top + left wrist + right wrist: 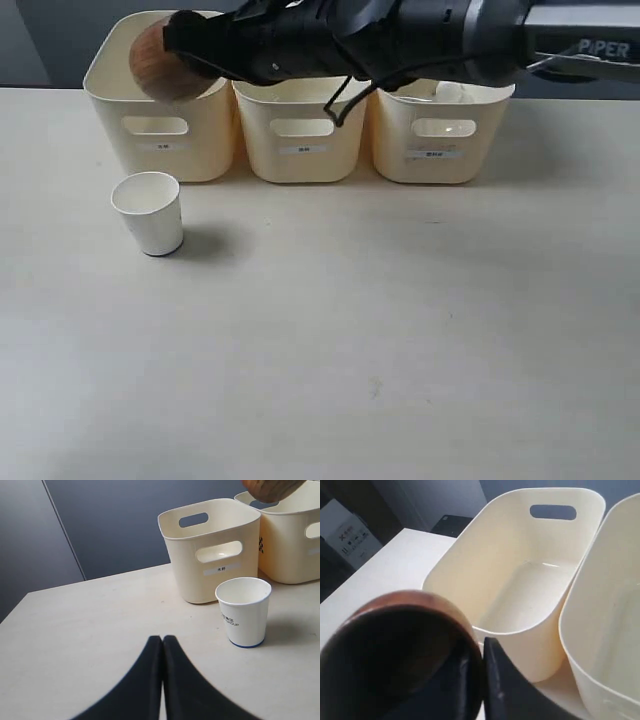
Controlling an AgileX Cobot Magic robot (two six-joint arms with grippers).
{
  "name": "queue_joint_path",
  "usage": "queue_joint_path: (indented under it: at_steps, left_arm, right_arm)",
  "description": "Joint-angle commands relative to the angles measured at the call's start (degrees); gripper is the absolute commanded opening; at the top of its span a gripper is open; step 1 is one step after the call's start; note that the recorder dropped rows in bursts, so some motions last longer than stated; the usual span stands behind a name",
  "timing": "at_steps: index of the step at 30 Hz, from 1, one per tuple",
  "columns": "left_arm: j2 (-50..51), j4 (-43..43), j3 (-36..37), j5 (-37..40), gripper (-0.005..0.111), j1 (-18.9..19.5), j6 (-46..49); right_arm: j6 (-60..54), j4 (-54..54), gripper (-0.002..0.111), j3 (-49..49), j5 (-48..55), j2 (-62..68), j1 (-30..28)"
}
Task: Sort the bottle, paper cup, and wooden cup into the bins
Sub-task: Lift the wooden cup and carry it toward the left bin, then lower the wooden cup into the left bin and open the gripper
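My right gripper point(481, 677) is clamped on the wooden cup point(158, 66). One finger sits inside the dark bowl and the other outside, with the cup's wall pinched between them. The cup lies tipped on its side in the grip, its mouth toward my wrist and its rounded bottom pointing away from my arm. It is lifted clear of the bench point(400, 340).

Directly beneath this gripper is the end bin point(160, 150) of a row of three cream bins. The cup hangs over its open top, just above the rim. Behind the gripper, my arm stretches across the middle bin point(303, 150) and the last bin point(440, 150).

My left gripper point(162, 680) is held well above the bench with its fingers point(145, 680) pressed together and nothing between them.

The paper cup point(243, 611) stands upright on the bench ahead of this gripper and a little to one side, apart from it, with its mouth open upward. It sits between my left gripper and the end bin, near the bin's labelled front but not touching it.
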Motion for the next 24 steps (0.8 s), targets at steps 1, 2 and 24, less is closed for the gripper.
queue_joint_path:
  at_steps: [1, 2, 24]
  left_arm:
    - [-0.3, 0.0, 0.1, -0.3, 0.000, -0.2, -0.1]
    - [-0.3, 0.0, 0.1, -0.3, 0.000, -0.2, -0.1]
    - [-0.3, 0.0, 0.1, -0.2, 0.000, -0.2, -0.1]
  right_arm:
    - [-0.2, 0.5, 0.000, -5.8, 0.0, 3.3, 0.2]
    - [-0.2, 0.5, 0.000, -7.4, 0.2, 4.4, 0.2]
    - [3.6, 0.5, -0.001, -27.6, -8.1, 22.1, 0.2]
